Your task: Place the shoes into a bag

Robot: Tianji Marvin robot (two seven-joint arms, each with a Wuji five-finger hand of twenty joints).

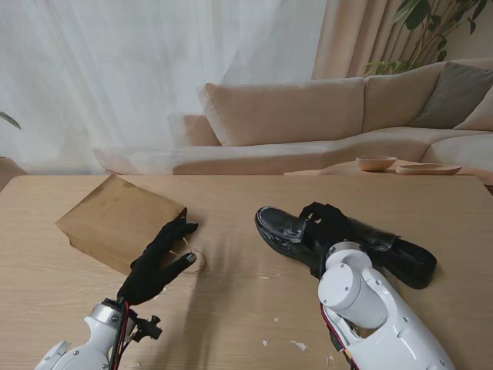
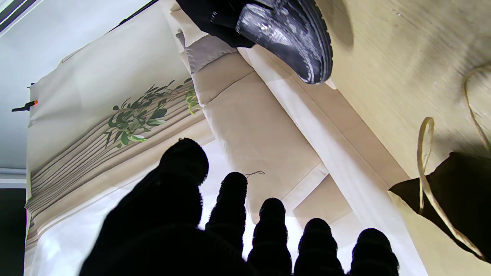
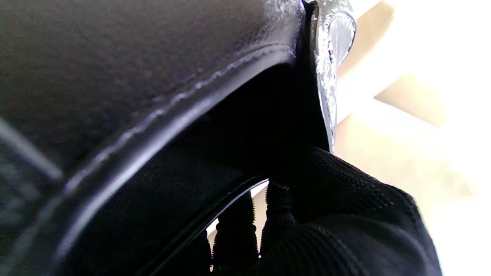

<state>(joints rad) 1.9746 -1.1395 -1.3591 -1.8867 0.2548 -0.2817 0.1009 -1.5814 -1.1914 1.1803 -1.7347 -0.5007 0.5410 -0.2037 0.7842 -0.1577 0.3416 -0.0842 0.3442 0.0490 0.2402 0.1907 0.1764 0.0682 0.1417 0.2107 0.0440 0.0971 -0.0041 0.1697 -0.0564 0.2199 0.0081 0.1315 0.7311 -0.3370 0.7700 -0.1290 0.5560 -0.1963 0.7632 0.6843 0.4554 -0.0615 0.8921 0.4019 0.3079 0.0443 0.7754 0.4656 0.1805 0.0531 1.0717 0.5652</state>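
Observation:
A brown paper bag (image 1: 115, 220) lies flat on the wooden table at my left, its string handle (image 1: 194, 258) near its mouth. My left hand (image 1: 160, 262), in a black glove, rests open at the bag's mouth with fingers spread; the left wrist view shows the handle (image 2: 425, 168) and the dark bag opening (image 2: 456, 191). A black leather shoe is held up off the table at the right, toe toward the bag. My right hand (image 1: 327, 223) is closed over the shoe's collar; the right wrist view is filled by shoe leather (image 3: 134, 69) and my fingers (image 3: 345, 207).
A beige sofa (image 1: 323, 123) stands beyond the table's far edge, with wooden bowls (image 1: 377, 163) on a low table near it. Small white scraps (image 1: 299, 345) lie on the table near me. Bare wood stretches between bag and shoe.

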